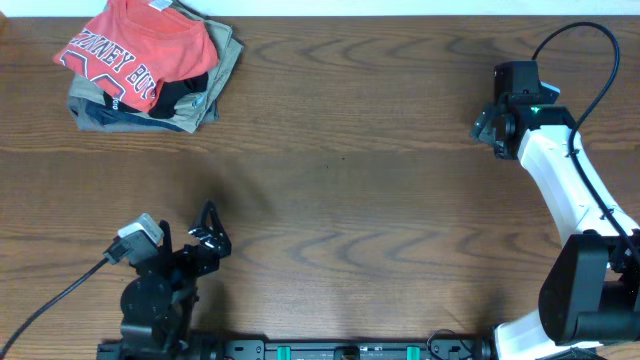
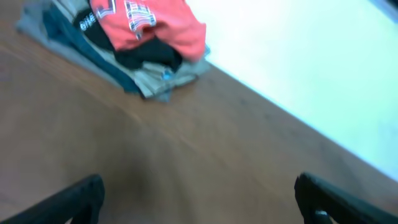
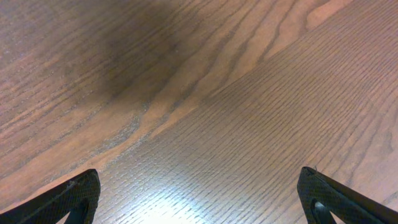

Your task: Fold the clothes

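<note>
The left claw (image 1: 212, 234) and the right claw (image 1: 487, 128) gape wide, empty.

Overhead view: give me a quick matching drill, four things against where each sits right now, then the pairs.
1. red-orange cotton T-shirt with white lettering
2. folded khaki garment
3. left gripper
4. right gripper

A. open, over the bare wooden table, far right
B. top of the pile
C. open, near left
D. beneath the T-shirt, in the pile

Pairs: 1-B, 2-D, 3-C, 4-A
</note>
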